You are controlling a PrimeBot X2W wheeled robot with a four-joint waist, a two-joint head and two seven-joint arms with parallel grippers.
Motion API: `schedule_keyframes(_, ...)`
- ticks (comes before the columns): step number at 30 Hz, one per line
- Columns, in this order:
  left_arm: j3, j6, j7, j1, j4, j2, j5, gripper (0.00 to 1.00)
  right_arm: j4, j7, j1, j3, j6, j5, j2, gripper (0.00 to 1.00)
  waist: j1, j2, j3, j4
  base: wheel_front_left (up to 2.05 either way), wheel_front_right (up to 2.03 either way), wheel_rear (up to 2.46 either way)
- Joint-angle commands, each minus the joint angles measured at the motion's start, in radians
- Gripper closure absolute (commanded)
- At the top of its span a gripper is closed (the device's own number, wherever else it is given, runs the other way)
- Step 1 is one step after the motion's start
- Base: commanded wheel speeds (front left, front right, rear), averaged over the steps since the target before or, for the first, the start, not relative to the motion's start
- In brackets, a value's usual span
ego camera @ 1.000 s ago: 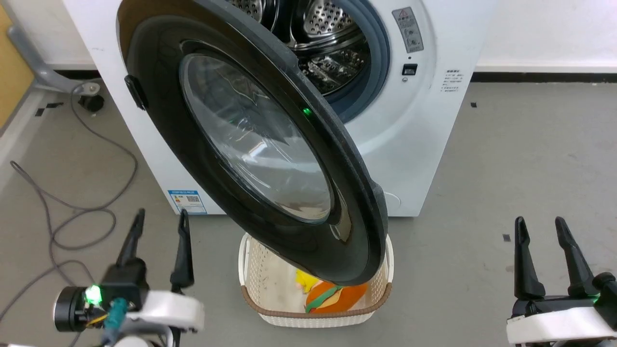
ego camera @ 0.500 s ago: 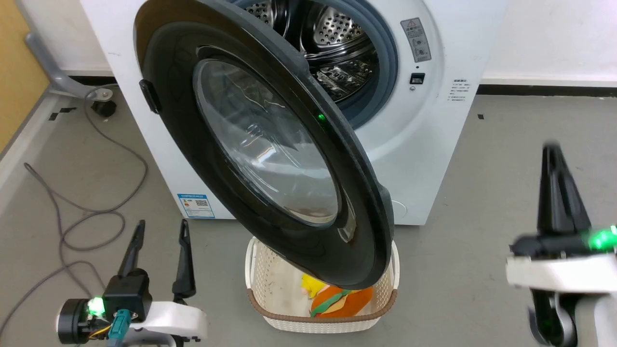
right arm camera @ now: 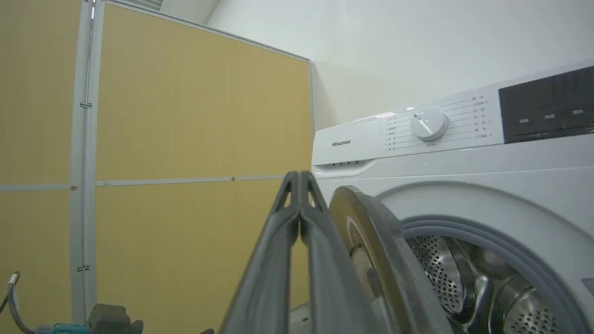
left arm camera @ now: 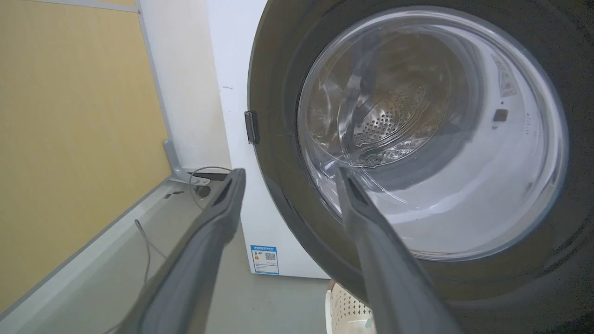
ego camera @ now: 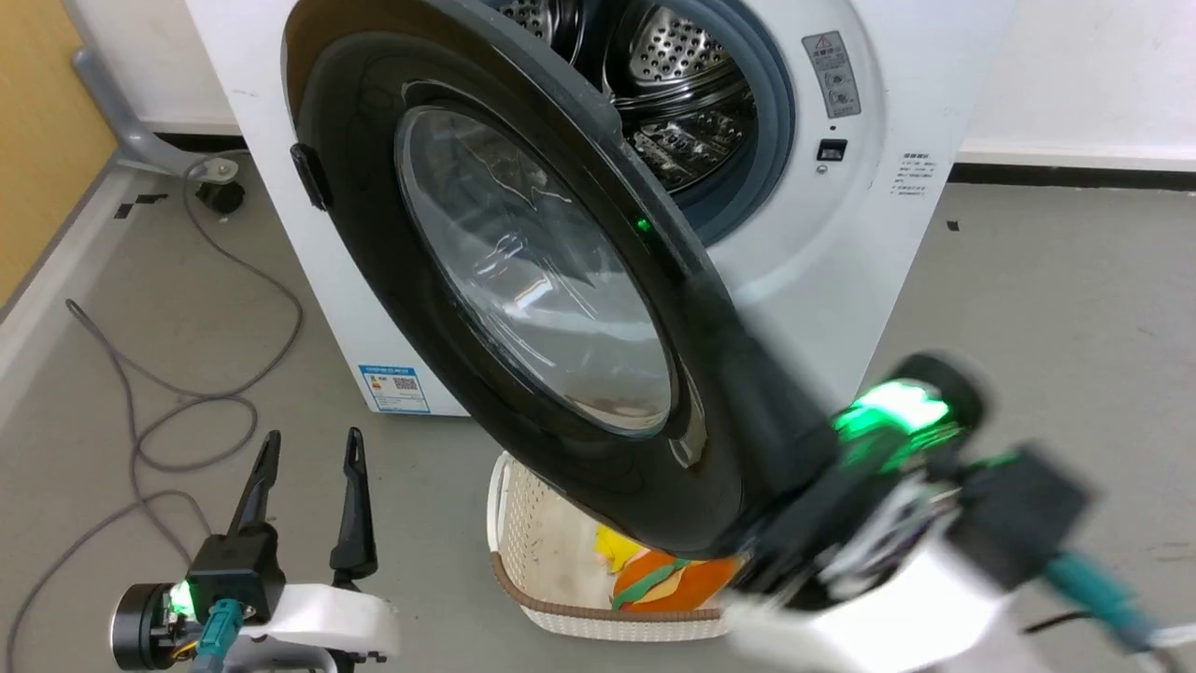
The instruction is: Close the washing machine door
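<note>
glossy black plastic rims the washing machine door (ego camera: 533, 280) around clear glass, the drum (ego camera: 691, 56) shiny perforated metal.

This looks like a lab or test room fitted out as a laundry corner. A white front-loading washing machine (ego camera: 813, 280) stands on a bare grey floor (ego camera: 1056, 299) against a plain white wall (ego camera: 1074, 75) with dark skirting (ego camera: 1074, 176). Yellow partition panels (right arm camera: 185, 116) in metal frames close one side. A loose cable (ego camera: 300, 323) trails over the floor, small black tape marks (ego camera: 951, 225) dot it, and a cream basket (ego camera: 598, 622) sits before the machine.
</note>
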Motion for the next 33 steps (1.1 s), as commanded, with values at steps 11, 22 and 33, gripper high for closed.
schedule_keyframes(11, 0.047, -0.033, -0.005, -0.015, -0.014, -0.038, 0.027, 0.00, 0.202, -0.004, -0.012, 0.343, 0.001, -0.045, -0.177, 1.00, 0.0001, 0.0000, 0.056, 0.004, 0.00, 0.00, 0.00)
schedule_keyframes(22, 0.073, -0.046, -0.005, -0.041, -0.030, -0.058, 0.042, 0.00, 0.344, -0.004, -0.015, 0.215, 0.001, -0.077, -0.224, 1.00, 0.0001, 0.0000, 0.123, -0.001, 0.00, 0.00, 0.00)
schedule_keyframes(33, 0.075, -0.051, -0.005, -0.077, -0.050, -0.071, 0.049, 0.00, 0.406, -0.004, -0.092, -0.010, 0.001, -0.099, -0.234, 1.00, 0.0001, 0.0000, 0.193, 0.006, 0.00, 0.00, 0.00)
